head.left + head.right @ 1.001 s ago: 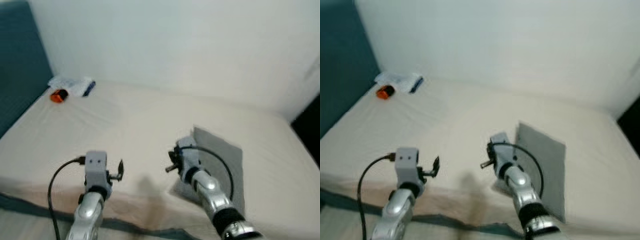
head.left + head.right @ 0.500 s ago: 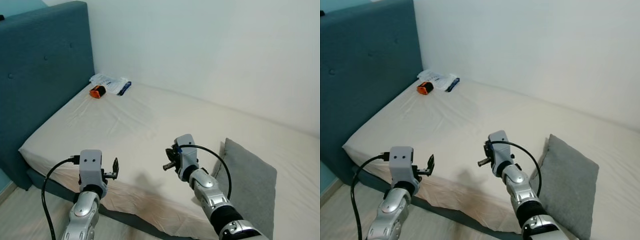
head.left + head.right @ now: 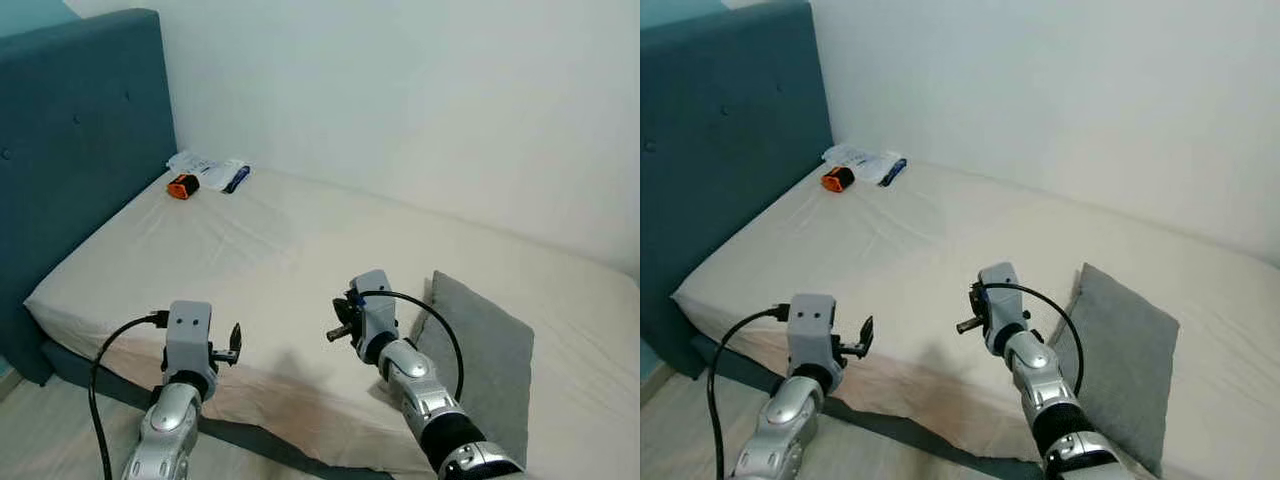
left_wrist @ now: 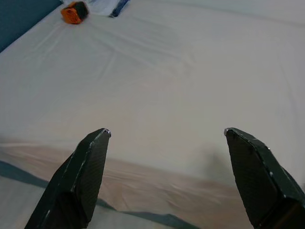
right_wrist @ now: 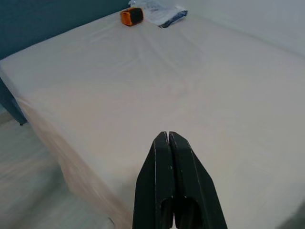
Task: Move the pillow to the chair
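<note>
Tool on the right [image 5: 169,138], clenched on nothing, hovers just left of the grey pillow [image 3: 480,360] on the bed's [image 3: 250,240] near right; left tool [image 4: 167,138] spread wide; reaching clenched risks shoving the pillow away.

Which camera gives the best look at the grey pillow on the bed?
The right eye view: the grey pillow lies whole on the bed, beside the right arm. The left eye view shows it too, with the arm covering more of its near edge. The wrist views look across bare sheet toward the headboard end.
</note>
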### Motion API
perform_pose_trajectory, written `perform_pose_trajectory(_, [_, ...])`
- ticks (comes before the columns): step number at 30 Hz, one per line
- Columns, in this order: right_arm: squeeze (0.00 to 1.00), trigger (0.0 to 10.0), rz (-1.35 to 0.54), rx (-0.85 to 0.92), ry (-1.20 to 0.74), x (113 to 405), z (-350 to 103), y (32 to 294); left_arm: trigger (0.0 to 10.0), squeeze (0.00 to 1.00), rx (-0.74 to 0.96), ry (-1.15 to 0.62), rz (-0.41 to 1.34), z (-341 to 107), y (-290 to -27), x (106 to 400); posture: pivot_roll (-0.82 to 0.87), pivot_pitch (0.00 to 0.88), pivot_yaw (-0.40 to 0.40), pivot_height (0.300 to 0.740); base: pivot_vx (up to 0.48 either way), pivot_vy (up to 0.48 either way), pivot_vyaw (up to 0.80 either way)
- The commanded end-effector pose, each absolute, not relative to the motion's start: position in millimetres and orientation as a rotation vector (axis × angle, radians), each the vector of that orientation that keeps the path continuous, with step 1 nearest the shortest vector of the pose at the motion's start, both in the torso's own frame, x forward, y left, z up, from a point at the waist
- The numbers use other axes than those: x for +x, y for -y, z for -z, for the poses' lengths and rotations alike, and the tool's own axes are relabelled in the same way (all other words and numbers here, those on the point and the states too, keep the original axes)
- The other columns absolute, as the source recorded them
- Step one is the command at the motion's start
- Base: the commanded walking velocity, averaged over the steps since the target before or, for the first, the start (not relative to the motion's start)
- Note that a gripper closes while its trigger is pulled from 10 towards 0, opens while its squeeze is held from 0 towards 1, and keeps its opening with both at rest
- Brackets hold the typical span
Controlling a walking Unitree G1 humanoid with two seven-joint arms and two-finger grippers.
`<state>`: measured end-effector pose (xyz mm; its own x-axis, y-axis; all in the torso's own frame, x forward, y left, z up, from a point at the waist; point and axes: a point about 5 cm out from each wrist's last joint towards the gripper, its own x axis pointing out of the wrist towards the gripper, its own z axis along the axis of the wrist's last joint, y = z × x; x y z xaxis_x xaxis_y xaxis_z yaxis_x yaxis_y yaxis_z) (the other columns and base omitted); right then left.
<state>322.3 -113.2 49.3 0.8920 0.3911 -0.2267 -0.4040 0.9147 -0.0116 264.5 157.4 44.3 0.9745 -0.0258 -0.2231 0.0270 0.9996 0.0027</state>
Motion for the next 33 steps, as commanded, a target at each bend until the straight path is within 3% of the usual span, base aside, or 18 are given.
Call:
perform_pose_trajectory(1, [0.0,10.0,-0.381,-0.043,-0.237,321,-47,119,10.0,0.0,0.023,-0.238,0.07,-43,-151,265,0.05,0.0,-0.108,0.74,0.0,0.0,0.0])
perform_pose_trajectory(8, [0.0,10.0,-0.35,-0.024,-0.262,320,-43,122,10.0,0.0,0.024,-0.243,0.088,-43,-148,264,0.05,0.0,-0.107,0.74,0.0,0.0,0.0])
perform_pose_trajectory(19, [0.0,10.0,-0.336,-0.028,-0.255,320,-44,127,10.0,0.0,-0.008,-0.204,0.071,-49,-150,267,0.05,0.0,-0.11,0.74,0.0,0.0,-0.8])
perform_pose_trajectory(28, [0.0,10.0,-0.339,-0.045,-0.258,321,-45,127,10.0,0.0,-0.014,-0.17,0.06,-52,-150,267,0.04,0.0,-0.117,0.74,0.0,0.0,0.0])
perform_pose_trajectory(33, [0.0,10.0,-0.339,-0.047,-0.254,322,-46,128,10.0,0.0,-0.049,-0.131,0.068,-57,-149,266,0.04,0.0,-0.121,0.74,0.412,0.0,0.0])
